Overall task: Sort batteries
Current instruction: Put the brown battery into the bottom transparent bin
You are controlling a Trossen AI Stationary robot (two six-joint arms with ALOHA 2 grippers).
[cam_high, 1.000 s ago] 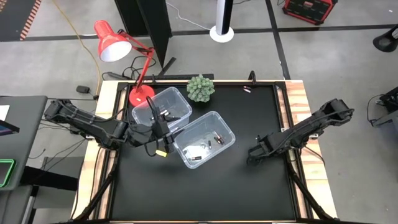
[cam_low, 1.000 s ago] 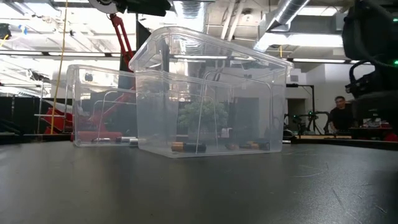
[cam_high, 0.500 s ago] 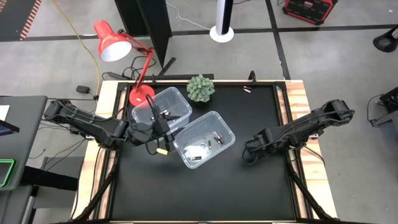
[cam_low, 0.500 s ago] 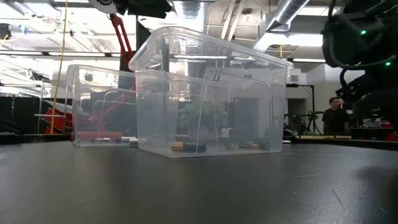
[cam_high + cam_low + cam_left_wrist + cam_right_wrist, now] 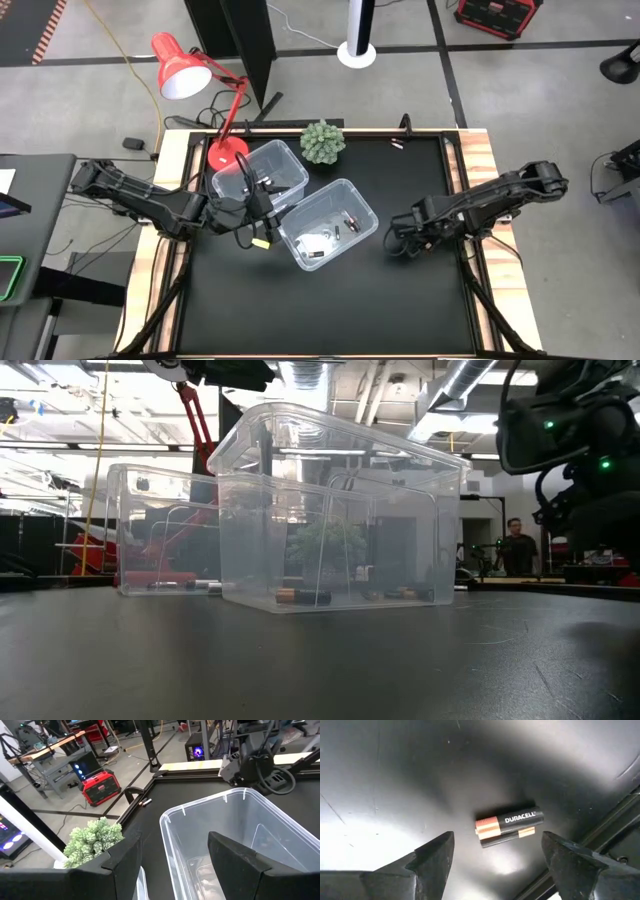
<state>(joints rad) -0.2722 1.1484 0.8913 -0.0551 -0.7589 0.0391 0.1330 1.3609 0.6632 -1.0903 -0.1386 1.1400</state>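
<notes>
Even, bright overhead light fills the high view, and the black desk stays matte with only soft shadows under the arms. In the low view the ceiling lights are blown out behind the clear bins, whose walls carry pale reflections; the near desk surface shows a grey sheen and the dark arm at the right edge is blurred. In the right wrist view broad glare patches spread over the desk around two sharply focused batteries, which lie side by side, while the near fingers look soft. The left wrist view is clear, with slightly bowed edges.
</notes>
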